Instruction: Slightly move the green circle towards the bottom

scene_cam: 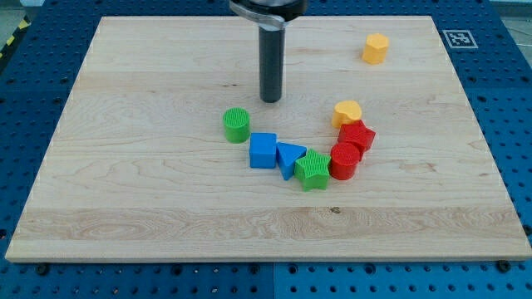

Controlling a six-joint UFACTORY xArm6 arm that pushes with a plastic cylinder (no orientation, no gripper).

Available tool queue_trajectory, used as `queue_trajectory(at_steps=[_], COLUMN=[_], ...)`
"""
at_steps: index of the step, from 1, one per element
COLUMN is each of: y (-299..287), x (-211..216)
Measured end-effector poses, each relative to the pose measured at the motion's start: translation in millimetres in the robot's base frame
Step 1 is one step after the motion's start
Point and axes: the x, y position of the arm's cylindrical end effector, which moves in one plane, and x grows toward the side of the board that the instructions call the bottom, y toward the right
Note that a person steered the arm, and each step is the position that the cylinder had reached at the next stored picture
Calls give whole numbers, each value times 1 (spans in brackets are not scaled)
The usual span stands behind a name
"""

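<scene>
The green circle (pixel 236 124) stands on the wooden board (pixel 150 208), left of the board's middle. My tip (pixel 271 100) rests on the board above and to the right of it, a short gap apart, not touching. Below and right of the green circle a curved row of blocks runs: a blue cube (pixel 263 150), a blue triangle (pixel 289 158), a green star-like block (pixel 313 170), a red cylinder (pixel 344 160), a red block (pixel 357 135) and a yellow block (pixel 347 112).
A yellow hexagonal block (pixel 376 48) sits alone near the board's top right. A fiducial marker (pixel 455 37) lies on the blue perforated table beyond the board's top right corner.
</scene>
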Motion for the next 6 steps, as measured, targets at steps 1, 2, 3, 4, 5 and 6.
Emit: queue_trajectory(at_steps=[1, 2, 3, 4, 5, 6], y=[-6, -10, -28, -42, -42, -42], x=[-1, 1, 5, 5, 19, 37])
